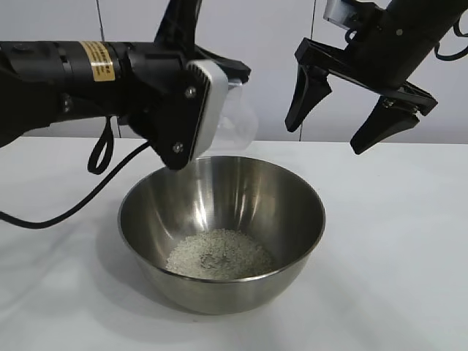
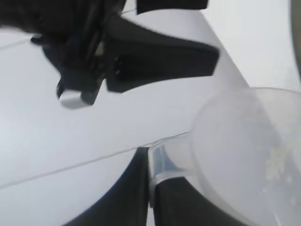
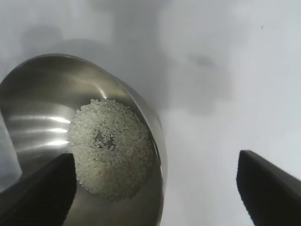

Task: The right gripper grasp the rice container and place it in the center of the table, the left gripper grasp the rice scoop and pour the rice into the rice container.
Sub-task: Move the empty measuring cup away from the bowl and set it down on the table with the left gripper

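Steel rice container (image 1: 221, 219), one, mid-table with one heap of rice (image 1: 219, 254) inside.
One clear rice scoop (image 1: 238, 121) hangs tipped over its rim, clamped in the left gripper (image 1: 191, 117); the right gripper (image 1: 349, 111) hovers spread apart above the white table (image 1: 395, 241), pale wall behind.

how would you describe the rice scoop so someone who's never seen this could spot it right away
Start at the rice container, the big steel bowl mid-table with the rice heaped in its bottom. Just above its rim the left gripper holds the rice scoop, tipped over. It is small, clear plastic and airborne; the bowl is large, shiny metal and resting.
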